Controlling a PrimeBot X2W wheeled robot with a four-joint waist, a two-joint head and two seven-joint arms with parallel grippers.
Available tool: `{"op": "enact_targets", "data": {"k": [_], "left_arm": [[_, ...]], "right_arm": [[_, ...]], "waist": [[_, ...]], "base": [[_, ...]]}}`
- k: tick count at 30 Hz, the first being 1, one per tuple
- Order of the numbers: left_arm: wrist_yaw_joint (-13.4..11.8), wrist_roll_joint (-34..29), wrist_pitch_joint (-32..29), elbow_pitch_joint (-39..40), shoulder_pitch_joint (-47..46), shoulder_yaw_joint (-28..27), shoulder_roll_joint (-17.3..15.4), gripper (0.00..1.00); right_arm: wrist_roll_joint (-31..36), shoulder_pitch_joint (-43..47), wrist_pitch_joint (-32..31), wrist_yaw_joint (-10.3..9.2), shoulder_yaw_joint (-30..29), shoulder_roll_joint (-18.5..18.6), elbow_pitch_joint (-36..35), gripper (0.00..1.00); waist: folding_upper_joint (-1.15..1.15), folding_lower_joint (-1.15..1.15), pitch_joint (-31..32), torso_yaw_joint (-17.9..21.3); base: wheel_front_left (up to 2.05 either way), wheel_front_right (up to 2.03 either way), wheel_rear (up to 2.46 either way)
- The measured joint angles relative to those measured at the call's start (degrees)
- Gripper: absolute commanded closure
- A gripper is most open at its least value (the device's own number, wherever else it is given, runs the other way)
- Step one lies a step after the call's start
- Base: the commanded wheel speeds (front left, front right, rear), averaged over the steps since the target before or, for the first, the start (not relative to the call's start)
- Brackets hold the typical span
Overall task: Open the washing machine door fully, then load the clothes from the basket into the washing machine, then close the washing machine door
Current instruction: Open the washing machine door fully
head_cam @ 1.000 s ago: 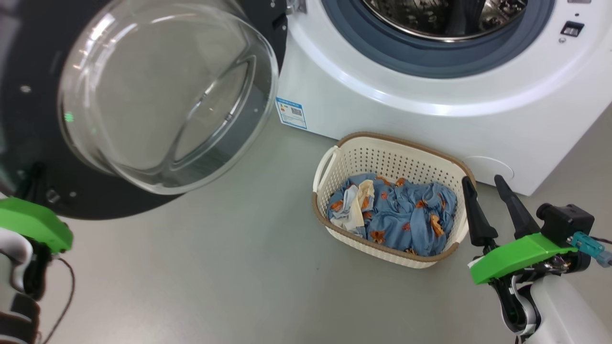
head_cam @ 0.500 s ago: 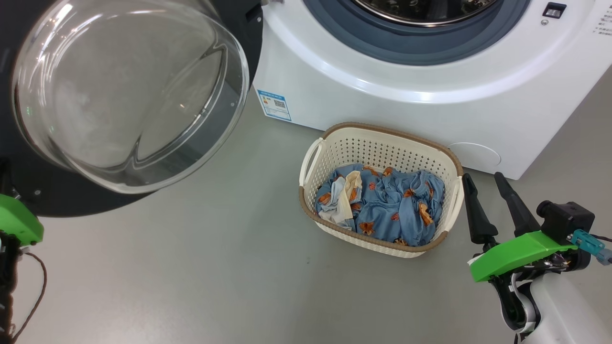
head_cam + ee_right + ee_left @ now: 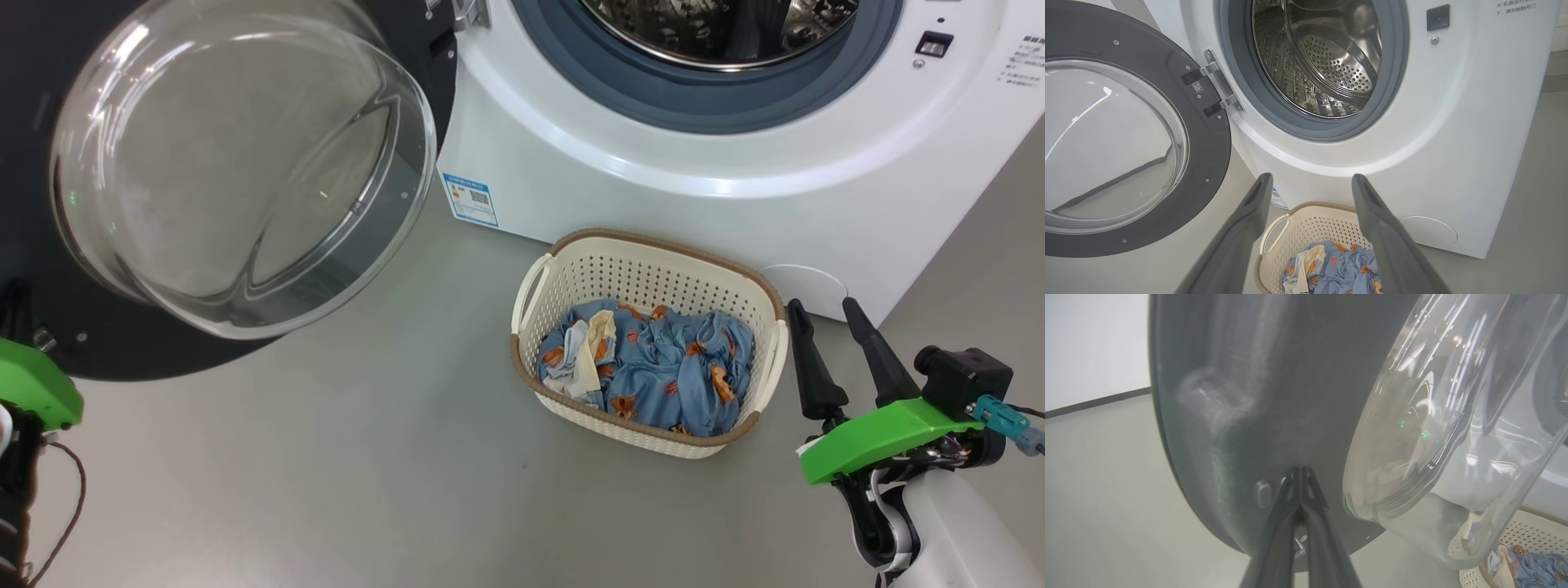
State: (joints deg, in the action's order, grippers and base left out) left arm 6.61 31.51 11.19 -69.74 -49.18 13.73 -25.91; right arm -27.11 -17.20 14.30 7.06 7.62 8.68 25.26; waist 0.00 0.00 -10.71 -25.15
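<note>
The washing machine door [image 3: 90, 335] hangs open at 9 o'clock of the washing machine [image 3: 653, 196]. The basket [image 3: 653, 238] of clothes [image 3: 653, 367] sits on grey floor [image 3: 367, 474] at its 6 o'clock. The right gripper [image 3: 821, 304], 2 fingers spread, hovers at the basket's 3 o'clock. The left gripper [image 3: 1300, 470], pressed together, points at the door, with a white wall [image 3: 1094, 343] beyond.

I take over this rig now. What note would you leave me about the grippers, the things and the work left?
Left gripper: shut, empty, tips at the washing machine door.
Right gripper: open, empty, beside the basket.
Clothes: in the basket, on the floor before the washing machine.
Done: door swung wide open.
To do: load clothes, close door.
</note>
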Motion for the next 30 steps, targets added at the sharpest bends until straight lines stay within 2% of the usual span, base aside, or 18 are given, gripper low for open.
{"op": "enact_targets", "data": {"k": [10, 20, 21, 22, 23, 30], "left_arm": [[0.7, 0.2, 1.5, 0.1, 0.6, 1.1, 0.5, 1.00], [0.8, 1.1, 2.9, 5.1, 5.9, 2.8, 1.8, 1.00], [0.8, 1.1, 2.9, 5.7, 6.5, 2.9, 1.9, 0.58], [0.8, 1.1, 2.9, 6.5, 7.1, 2.9, 1.9, 0.11], [0.8, 1.1, 2.9, 7.2, 7.8, 2.9, 1.9, 0.00], [-0.2, 1.1, 3.0, 15.9, 13.6, 1.9, 2.5, 0.00]], "right_arm": [[-0.2, 1.3, 0.0, 0.00, 0.4, 0.0, 0.1, 0.00], [-0.7, 4.5, 0.0, 0.00, 0.6, 0.2, -0.4, 0.00], [-0.7, 4.8, 0.0, 0.00, 0.6, 0.1, -0.4, 0.00], [-0.7, 4.9, 0.0, 0.00, 0.7, 0.1, -0.4, 0.00], [-0.8, 4.9, 0.0, 0.00, 0.7, 0.1, -0.5, 0.00], [-1.5, 6.4, 0.0, 0.00, 0.8, 0.1, -1.0, 0.00]], "waist": [[0.00, -0.01, 2.4, 0.5], [0.00, -0.01, 5.5, 2.6], [0.00, 0.00, 5.8, 2.8], [0.00, -0.01, 6.2, 3.0], [0.00, -0.01, 6.5, 3.3], [0.00, -0.01, 8.8, 5.5]], "base": [[0.00, 0.00, 0.00], [0.00, 0.00, 0.00], [0.00, 0.00, 0.00], [0.00, 0.00, 0.00], [0.00, 0.00, 0.00], [0.00, 0.00, 0.00]]}}
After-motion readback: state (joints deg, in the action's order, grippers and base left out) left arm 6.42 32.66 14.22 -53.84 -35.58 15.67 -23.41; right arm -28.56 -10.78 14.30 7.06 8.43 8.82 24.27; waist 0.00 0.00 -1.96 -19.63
